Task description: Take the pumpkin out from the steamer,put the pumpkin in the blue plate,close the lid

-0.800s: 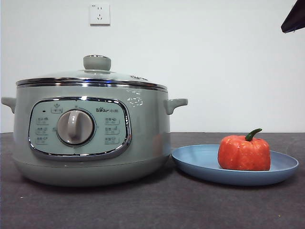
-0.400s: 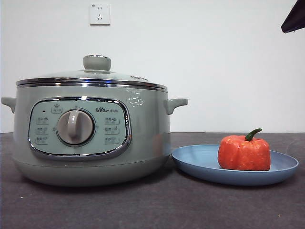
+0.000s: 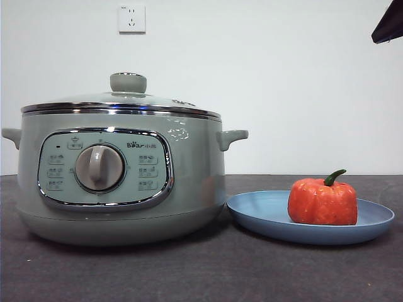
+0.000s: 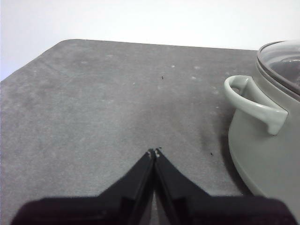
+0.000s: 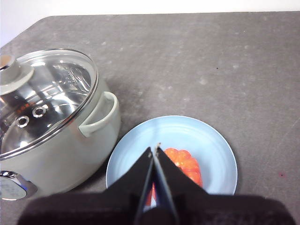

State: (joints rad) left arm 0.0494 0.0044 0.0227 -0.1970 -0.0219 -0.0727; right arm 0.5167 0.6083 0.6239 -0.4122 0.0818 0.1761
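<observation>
The pumpkin sits upright on the blue plate, its green stem curving up and toward the plate's outer side, away from the steamer. The right gripper hangs above it, jaws pressed together, not touching it. The lid rests on the steamer. The left gripper, jaws together, hovers over the table beside the steamer's far handle.

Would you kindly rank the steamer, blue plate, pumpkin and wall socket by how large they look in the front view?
1. steamer, by far the largest.
2. blue plate.
3. pumpkin.
4. wall socket, smallest, though it sits farther back on the wall, so its true size is unsure.
</observation>
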